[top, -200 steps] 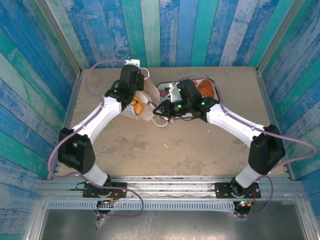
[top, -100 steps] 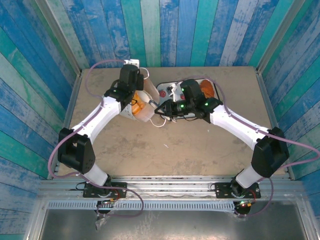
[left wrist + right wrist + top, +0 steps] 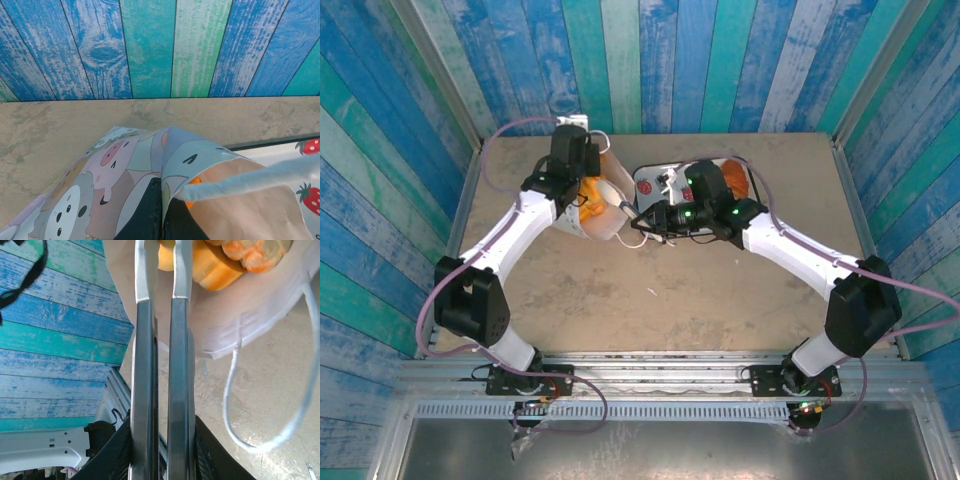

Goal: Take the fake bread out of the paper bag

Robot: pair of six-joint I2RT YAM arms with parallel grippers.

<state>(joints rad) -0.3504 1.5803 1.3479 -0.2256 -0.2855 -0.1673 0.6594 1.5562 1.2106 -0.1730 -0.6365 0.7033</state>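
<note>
Fake bread (image 3: 220, 270), orange and glossy, sits inside the paper bag (image 3: 603, 222), tipped over at the far left-centre of the table (image 3: 650, 290), beside the strawberry tray (image 3: 650, 182). The left gripper (image 3: 157, 220) is clenched on the bag's rim. The right gripper (image 3: 162, 275) is clenched too, its tips at the bag's mouth.

We see the paper bag (image 3: 100, 190) as matt printed paper, the fake bread (image 3: 220, 270) as glossy orange plastic. The table (image 3: 660, 300) looks dull and rough, the wall planks (image 3: 150, 45) weathered painted wood.
</note>
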